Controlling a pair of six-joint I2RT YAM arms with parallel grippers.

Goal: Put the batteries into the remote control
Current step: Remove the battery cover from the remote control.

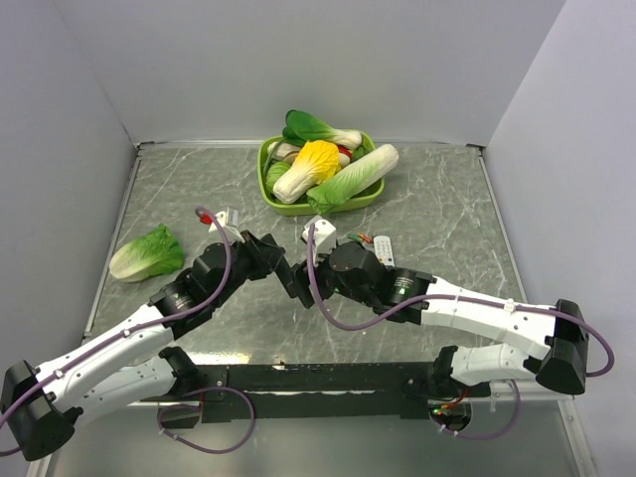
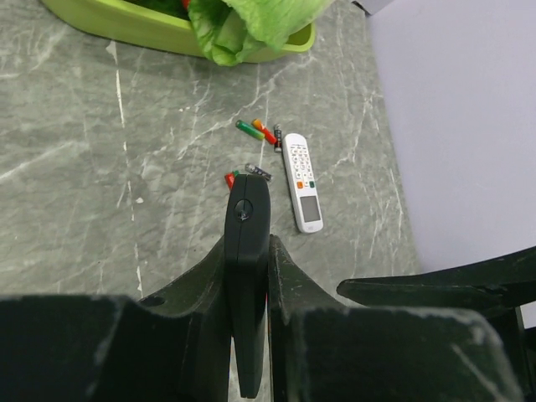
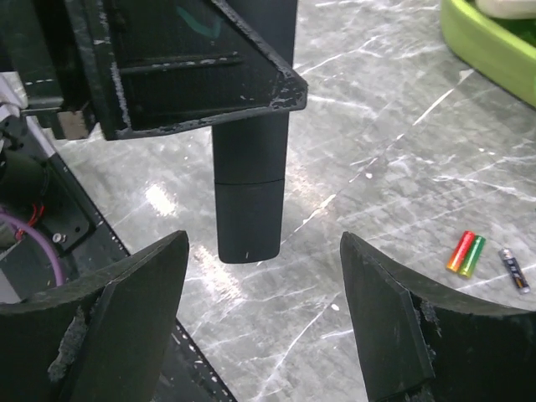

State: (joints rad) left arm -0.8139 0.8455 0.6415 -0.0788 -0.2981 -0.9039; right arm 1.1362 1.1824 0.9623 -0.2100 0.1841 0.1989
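We judge the loading barely begun. The black remote control (image 2: 248, 209) is held above the bench (image 2: 100, 184), clamped edgewise in our left hand (image 2: 248, 247). Our right hand (image 3: 263, 268) has its fingers wide apart, flanking the remote's free end without touching it. The batteries (image 2: 260, 131) lie loose on the bench beside the white remote (image 2: 301, 182), and none looks fitted yet.

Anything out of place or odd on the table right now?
Two things. Batteries lie scattered loose beside the white remote. One lettuce head sits alone at the table's left, away from the green basket holding the other vegetables. The black remote, clamped in the left gripper, looks intact.
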